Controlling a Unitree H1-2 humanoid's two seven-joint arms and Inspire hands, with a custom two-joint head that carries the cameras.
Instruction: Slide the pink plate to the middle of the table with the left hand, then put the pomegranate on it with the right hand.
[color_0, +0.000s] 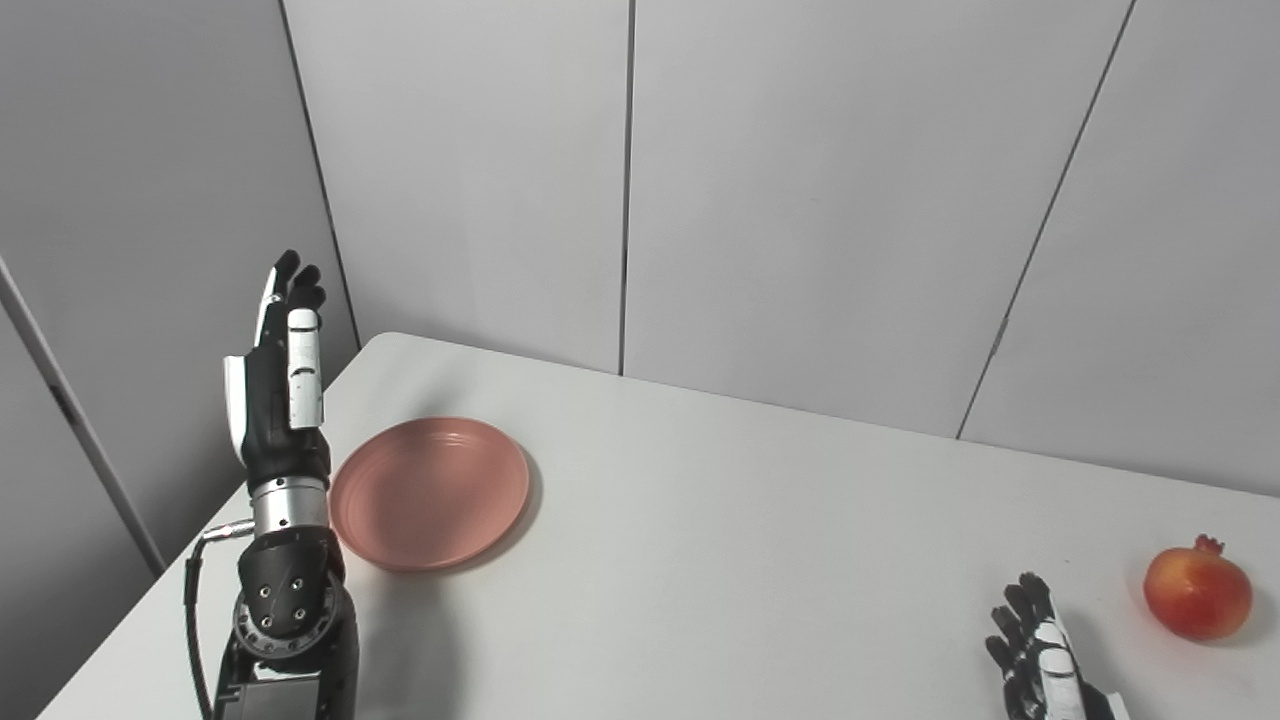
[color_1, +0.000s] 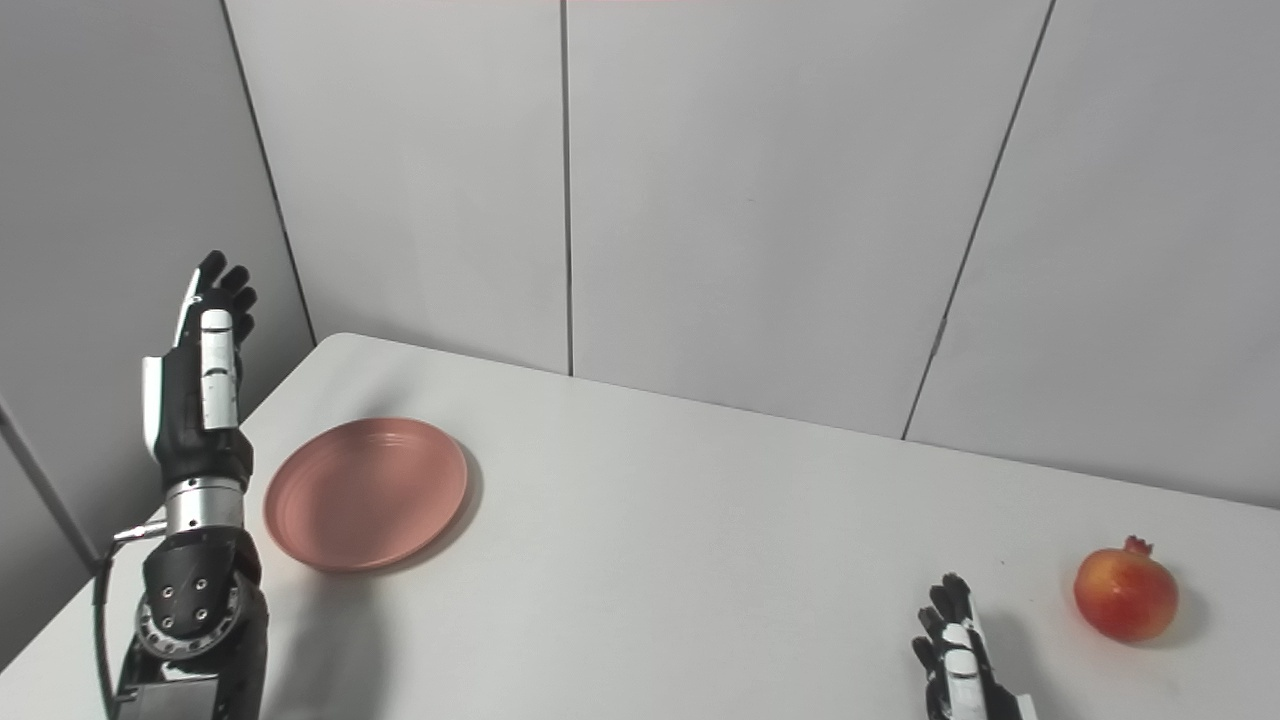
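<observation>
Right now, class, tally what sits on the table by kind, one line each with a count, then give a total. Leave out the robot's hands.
Plates: 1, the pink plate, empty, toward the table's left side.
Fruit: 1, the pomegranate, near the right edge.
Total: 2 things on the white table.

From my seat the white table looks smooth and matt, throwing only soft shadows. The pink plate reads as matt plastic with faint concentric ridges (I can't be sure of the material). The pomegranate has a slightly glossy skin. The left hand shows black and white plastic shells above a brushed metal wrist ring.
</observation>
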